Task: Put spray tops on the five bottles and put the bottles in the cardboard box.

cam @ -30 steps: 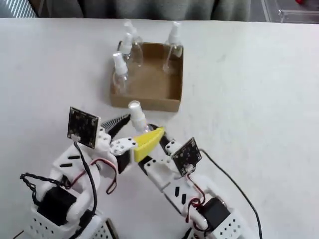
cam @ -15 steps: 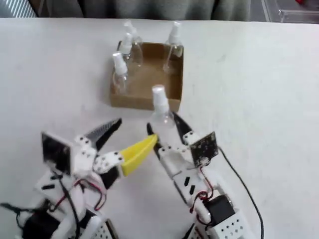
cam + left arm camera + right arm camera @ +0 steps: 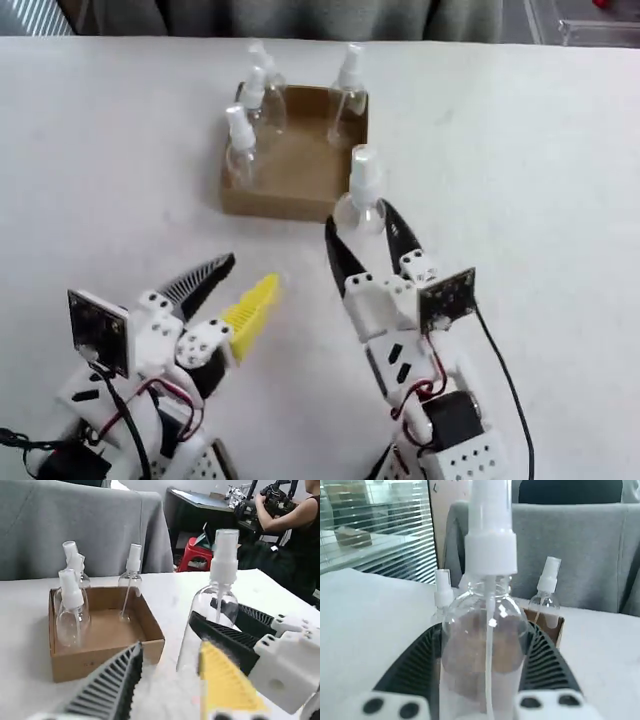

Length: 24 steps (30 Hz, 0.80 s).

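Right fingers (image 3: 402, 238) clamp a capped bottle (image 3: 362, 190) at the cardboard box (image 3: 280, 207) edge; left fingers (image 3: 200, 281) gape empty.

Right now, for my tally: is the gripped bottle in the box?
Out. The right gripper holds the bottle upright, just outside the box.

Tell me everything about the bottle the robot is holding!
The bottle is small, round-bodied and see-through, like clear plastic, and it looks empty. A white spray top sits on its neck, with a thin tube running down inside. It stands upright between the black jaws of the right gripper, which press on its sides. In the high view it is just outside the near right corner of the cardboard box. I cannot tell whether it touches the table.
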Tool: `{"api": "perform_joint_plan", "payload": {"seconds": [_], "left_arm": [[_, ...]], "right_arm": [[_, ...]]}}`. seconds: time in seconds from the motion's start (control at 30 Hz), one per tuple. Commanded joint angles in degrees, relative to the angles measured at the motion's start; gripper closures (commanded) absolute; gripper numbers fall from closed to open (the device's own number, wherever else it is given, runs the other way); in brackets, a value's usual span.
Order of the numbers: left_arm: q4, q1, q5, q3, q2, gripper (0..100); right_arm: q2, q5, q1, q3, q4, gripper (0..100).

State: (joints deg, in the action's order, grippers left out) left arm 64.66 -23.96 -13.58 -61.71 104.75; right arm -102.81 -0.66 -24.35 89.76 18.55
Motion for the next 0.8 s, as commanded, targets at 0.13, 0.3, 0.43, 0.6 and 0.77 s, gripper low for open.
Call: {"api": "perform_joint_plan", "payload": {"seconds": [0.13, 0.3, 0.43, 0.6, 0.77], "left_arm": [[-2.5, -4.4, -0.6, -1.8, 0.0, 98], [-6.2, -14.4, -0.5, -8.8, 0.0, 98], [-11.9, -19.4, -0.5, -14.2, 0.0, 98], [-23.6, -20.0, -0.5, -24.0, 0.0, 98], [-37.2, -19.9, -0.5, -33.1, 0.0, 98]], "right_arm": [[0.6, 0.6, 0.7, -8.8, -1.9, 98.4], [10.2, 0.6, 0.7, -16.7, -2.1, 98.4], [20.4, 0.5, 0.7, -23.1, -5.3, 98.4], [27.1, 0.1, -1.3, -27.2, -5.1, 98.4], [27.3, -2.6, -5.8, -25.8, -5.1, 98.4]]}}
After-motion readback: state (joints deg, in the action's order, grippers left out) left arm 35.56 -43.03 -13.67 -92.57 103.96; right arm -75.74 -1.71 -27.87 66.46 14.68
